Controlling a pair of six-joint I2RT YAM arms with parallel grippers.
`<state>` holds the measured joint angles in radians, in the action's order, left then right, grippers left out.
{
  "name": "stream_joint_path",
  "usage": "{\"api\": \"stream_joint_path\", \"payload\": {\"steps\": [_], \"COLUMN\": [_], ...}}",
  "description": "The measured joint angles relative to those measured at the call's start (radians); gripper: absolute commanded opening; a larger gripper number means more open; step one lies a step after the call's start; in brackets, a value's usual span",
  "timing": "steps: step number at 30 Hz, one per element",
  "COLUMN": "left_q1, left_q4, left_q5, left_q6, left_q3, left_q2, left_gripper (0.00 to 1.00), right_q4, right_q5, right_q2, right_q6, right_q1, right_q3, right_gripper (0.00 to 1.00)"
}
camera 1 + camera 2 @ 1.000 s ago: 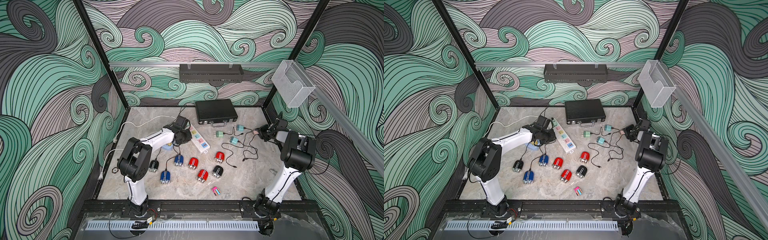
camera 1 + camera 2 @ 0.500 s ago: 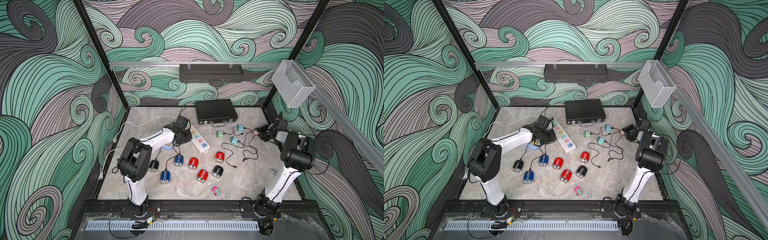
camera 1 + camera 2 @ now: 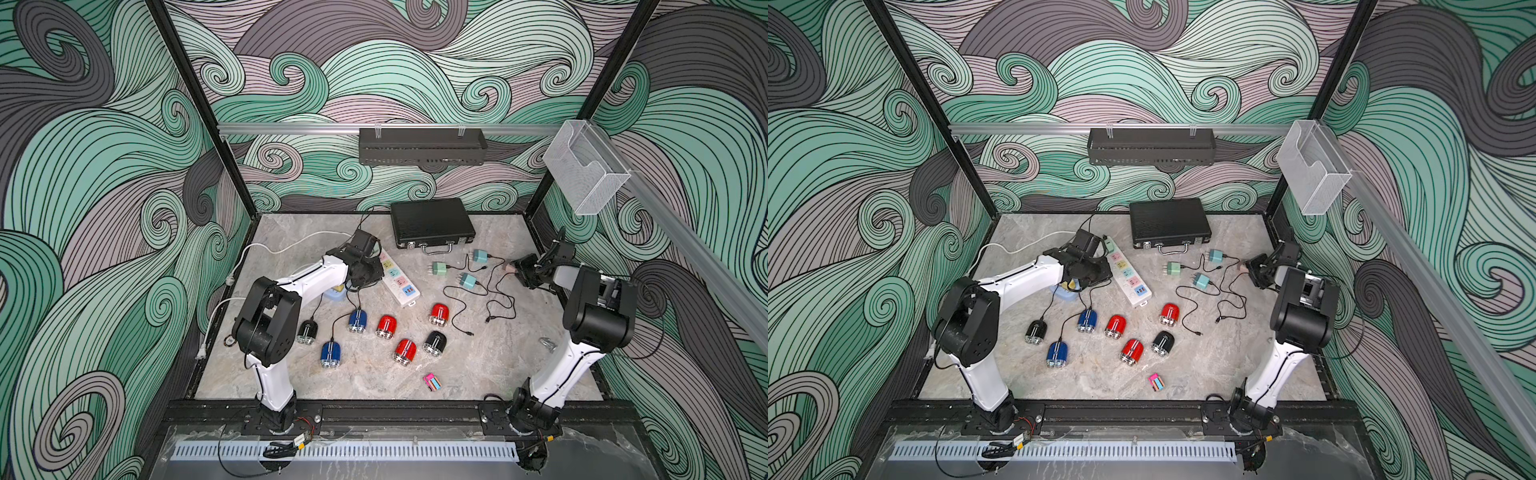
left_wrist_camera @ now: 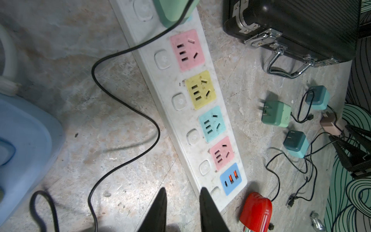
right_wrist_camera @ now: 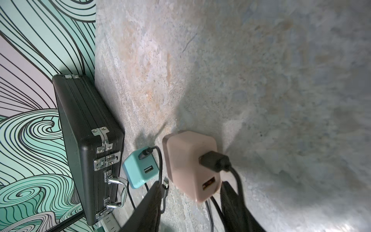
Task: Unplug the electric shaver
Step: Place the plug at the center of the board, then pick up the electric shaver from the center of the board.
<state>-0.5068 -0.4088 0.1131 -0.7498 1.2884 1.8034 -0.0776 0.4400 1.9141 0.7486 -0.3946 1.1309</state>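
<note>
Starting at the right fingers (image 5: 148, 204): spread wide, flanking a dusty-pink plastic charger block (image 5: 190, 160) without pinching it, block resting on the grey marbled desk (image 5: 261, 80), a short black lead (image 5: 214, 162) plugged into it. Nothing gripped over there, out at the desk's right edge, near three loose teal and green charger cubes (image 3: 439, 268).

Over to the left fingers (image 4: 210, 209): a narrow gap apart, empty, tips at the USB end of the long white power strip with pastel sockets (image 4: 164, 80), held clear above it. Following the strip's long axis straight away from those tips: every pastel panel in the left wrist view vacant, then a mint-green plug block (image 4: 174, 10) seated at the far end, the only thing seen plugged in. Trailing from it, a thin black cable (image 4: 158, 132), snaking back across the desk past the fingers and out of the wrist view.

Further out, three corded shavers lying on the near side of the strip: a black capsule-shaped electric shaver (image 3: 306, 331), a blue capsule-shaped electric shaver (image 3: 357, 320) and a second blue one (image 3: 331, 353), leads running up under the left arm (image 3: 307, 276), ends hidden. No telling the green block's cable from the others down there.

Judging the coming move: green block the likely target, a pull straight out of its socket, left arm far nearer, right arm (image 3: 598, 316) well apart across the desk.
</note>
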Motion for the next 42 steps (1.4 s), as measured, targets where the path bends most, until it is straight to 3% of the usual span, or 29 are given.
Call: {"api": "stream_joint_path", "payload": {"steps": [20, 27, 29, 32, 42], "left_q1": [0.000, 0.000, 0.000, 0.000, 0.000], "left_q4": [-0.073, -0.130, -0.148, -0.174, -0.208], "left_q5": [-0.050, -0.077, -0.085, -0.092, -0.104], "left_q6": [0.043, 0.071, 0.080, 0.096, 0.127], "left_q3": [0.039, 0.041, 0.043, 0.047, 0.029], "left_q2": [-0.068, -0.111, -0.123, -0.134, -0.175], "left_gripper": [0.32, 0.46, 0.55, 0.58, 0.58], "right_q4": [-0.084, -0.100, -0.106, -0.128, -0.218], "right_q5": [-0.071, -0.101, -0.106, -0.119, -0.203], "right_q2": [-0.172, -0.311, -0.352, -0.407, -0.571], "right_q6": [-0.017, -0.039, -0.046, -0.066, -0.143], "right_q1": [-0.010, -0.010, -0.009, -0.001, 0.188], "right_q3": [-0.147, -0.214, -0.237, -0.256, -0.249], "right_gripper": [0.50, 0.51, 0.50, 0.50, 0.48]}}
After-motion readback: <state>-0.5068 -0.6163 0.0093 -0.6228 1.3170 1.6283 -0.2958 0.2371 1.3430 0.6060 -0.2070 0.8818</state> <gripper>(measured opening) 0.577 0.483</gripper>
